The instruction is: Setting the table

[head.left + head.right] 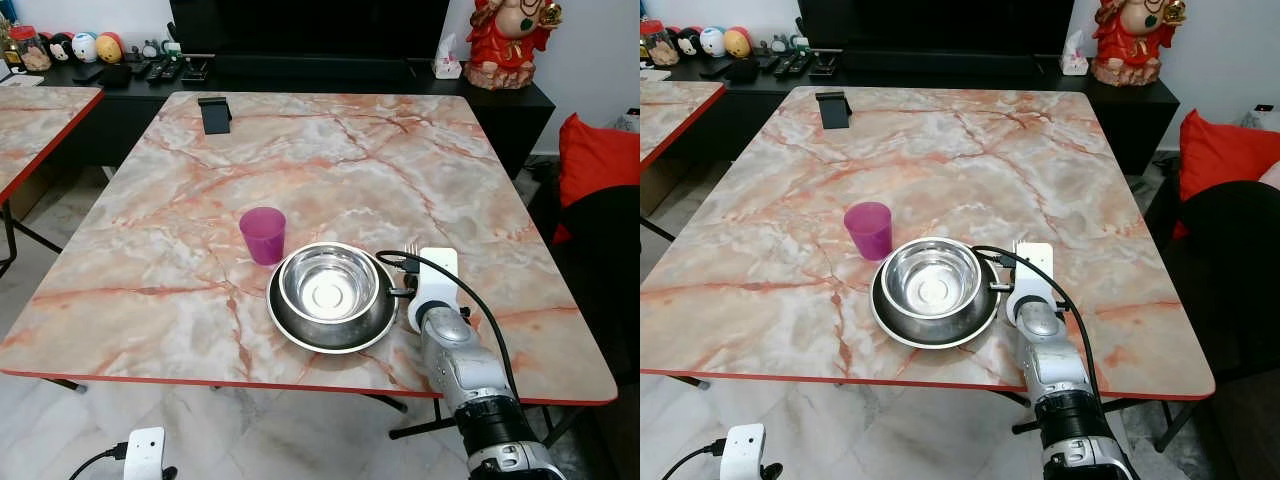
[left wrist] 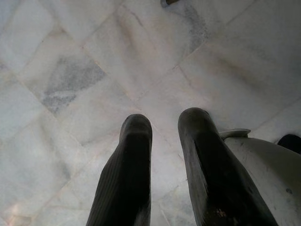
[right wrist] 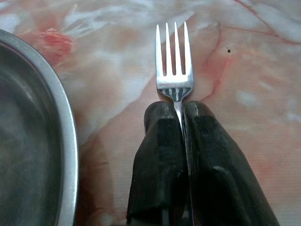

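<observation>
Right gripper (image 3: pixel 181 117) clenches a fork's (image 3: pixel 174 61) neck at the plate's (image 1: pixel 290 325) three o'clock; thin, stiff, slippery steel, probably light.

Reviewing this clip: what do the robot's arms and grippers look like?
The right arm is a silver metal cylinder ending in a black ribbed collar, with a white wrist block and a black cable looping over it. Each gripper has two long, matte black, round-tipped fingers. The left gripper matches.

Place setting near the front edge of the desk (image 1: pixel 150 260)

A bowl (image 1: pixel 328 283) sits in a plate (image 1: pixel 300 325); a cup (image 1: pixel 263 235) stands just behind-left of them, and the right claw (image 3: pixel 181 113) pinches a fork (image 3: pixel 174 56) just right of the plate.
</observation>
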`<state>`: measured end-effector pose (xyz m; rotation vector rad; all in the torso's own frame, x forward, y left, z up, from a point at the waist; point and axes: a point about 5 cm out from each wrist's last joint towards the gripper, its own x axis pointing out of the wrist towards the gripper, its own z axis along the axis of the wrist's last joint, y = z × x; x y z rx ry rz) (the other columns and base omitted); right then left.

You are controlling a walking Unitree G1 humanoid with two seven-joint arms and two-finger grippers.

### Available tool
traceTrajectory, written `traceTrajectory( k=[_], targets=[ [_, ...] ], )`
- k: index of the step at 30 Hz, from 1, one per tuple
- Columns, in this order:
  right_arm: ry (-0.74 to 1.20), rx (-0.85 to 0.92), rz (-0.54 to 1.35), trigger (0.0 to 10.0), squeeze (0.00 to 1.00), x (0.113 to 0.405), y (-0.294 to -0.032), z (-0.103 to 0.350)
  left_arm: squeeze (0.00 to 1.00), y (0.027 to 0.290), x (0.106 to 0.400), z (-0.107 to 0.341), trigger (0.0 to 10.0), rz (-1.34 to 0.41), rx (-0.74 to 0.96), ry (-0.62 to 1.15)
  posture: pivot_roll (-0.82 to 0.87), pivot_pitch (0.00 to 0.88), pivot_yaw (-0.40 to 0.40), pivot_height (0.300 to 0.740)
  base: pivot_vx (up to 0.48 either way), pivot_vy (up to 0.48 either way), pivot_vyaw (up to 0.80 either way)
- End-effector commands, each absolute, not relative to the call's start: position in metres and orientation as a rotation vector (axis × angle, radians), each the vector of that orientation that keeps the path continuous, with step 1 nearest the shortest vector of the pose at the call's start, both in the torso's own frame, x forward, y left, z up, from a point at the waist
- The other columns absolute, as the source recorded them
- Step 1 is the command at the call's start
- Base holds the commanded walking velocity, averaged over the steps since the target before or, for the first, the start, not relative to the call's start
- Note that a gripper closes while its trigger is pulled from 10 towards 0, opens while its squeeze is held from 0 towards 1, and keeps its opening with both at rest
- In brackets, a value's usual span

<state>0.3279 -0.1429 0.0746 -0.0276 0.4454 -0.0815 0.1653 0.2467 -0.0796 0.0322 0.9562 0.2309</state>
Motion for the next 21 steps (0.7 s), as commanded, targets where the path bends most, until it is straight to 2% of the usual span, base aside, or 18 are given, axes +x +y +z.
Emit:
traceTrajectory(
  k=[1, 3, 10, 17, 18, 19, 20, 21],
  targets=[
    [0.462, -0.023, -0.089, 10.0, 0.41, 0.3263, -0.1433, 0.0701, 0.0, 0.2493, 0.1625, -0.0804, 10.0, 0.223, 0.054, 0.977, 0.03, 0.025, -0.013, 0.74, 0.0, 0.0, 0.0],
    [0.463, -0.023, -0.088, 10.0, 0.44, 0.3262, -0.143, 0.07, 0.0, 0.2493, 0.1625, -0.0804, 10.0, 0.224, 0.054, 0.977, 0.03, 0.025, -0.013, 0.74, 0.0, 0.0, 0.0],
    [0.46, -0.017, -0.094, 10.0, 0.4, 0.3264, -0.143, 0.07, 0.0, 0.2502, 0.1623, -0.0802, 10.0, 0.224, 0.057, 0.977, 0.03, 0.025, -0.013, 0.74, 0.0, 0.0, 0.0],
    [0.458, -0.018, -0.097, 10.0, 0.43, 0.3273, -0.1442, 0.0705, 0.0, 0.2494, 0.1632, -0.0801, 10.0, 0.222, 0.057, 0.976, 0.03, 0.023, -0.012, 0.74, 0.0, 0.0, 0.0],
    [0.459, -0.018, -0.096, 10.0, 0.68, 0.3273, -0.1441, 0.0704, 0.0, 0.2493, 0.1632, -0.0801, 10.0, 0.222, 0.057, 0.976, 0.03, 0.024, -0.012, 0.74, 0.0, 0.0, 0.0],
    [0.459, -0.017, -0.096, 10.0, 0.68, 0.3273, -0.1439, 0.0704, 0.0, 0.2493, 0.1633, -0.0801, 10.0, 0.222, 0.057, 0.976, 0.03, 0.024, -0.012, 0.74, 0.0, 0.0, 0.0],
    [0.459, -0.018, -0.095, 10.0, 0.89, 0.3273, -0.1437, 0.0703, 0.0, 0.2491, 0.1634, -0.0801, 10.0, 0.222, 0.057, 0.976, 0.03, 0.024, -0.012, 0.74, 0.0, 0.0, 0.0],
    [0.459, -0.019, -0.094, 10.0, 0.86, 0.3272, -0.1435, 0.0703, 0.0, 0.2491, 0.1635, -0.08, 10.0, 0.223, 0.058, 0.976, 0.03, 0.024, -0.012, 0.74, 0.0, 0.0, 0.0]
  ],
)
